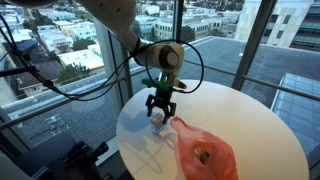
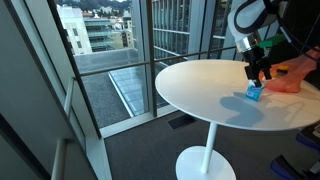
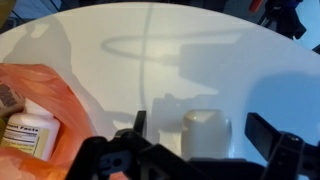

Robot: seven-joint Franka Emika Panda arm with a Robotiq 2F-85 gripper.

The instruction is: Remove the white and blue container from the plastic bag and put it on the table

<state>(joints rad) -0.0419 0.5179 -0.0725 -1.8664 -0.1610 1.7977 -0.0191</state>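
Note:
The white and blue container [image 1: 158, 119] stands upright on the round white table [image 1: 250, 120], just beside the orange plastic bag [image 1: 205, 152]. In an exterior view the container shows blue [image 2: 254, 93], next to the bag [image 2: 292, 78]. My gripper [image 1: 160, 106] hangs just above it, also seen in an exterior view [image 2: 259, 74]. In the wrist view the container's white top [image 3: 206, 128] sits between the fingers of my gripper [image 3: 205, 140], with a gap on each side. The gripper is open and holds nothing.
The bag [image 3: 45, 85] lies open at the left of the wrist view, with a white labelled bottle [image 3: 28, 132] inside it. The table stands by tall windows with a railing [image 2: 110, 50]. Black cables [image 1: 60, 80] hang behind the arm.

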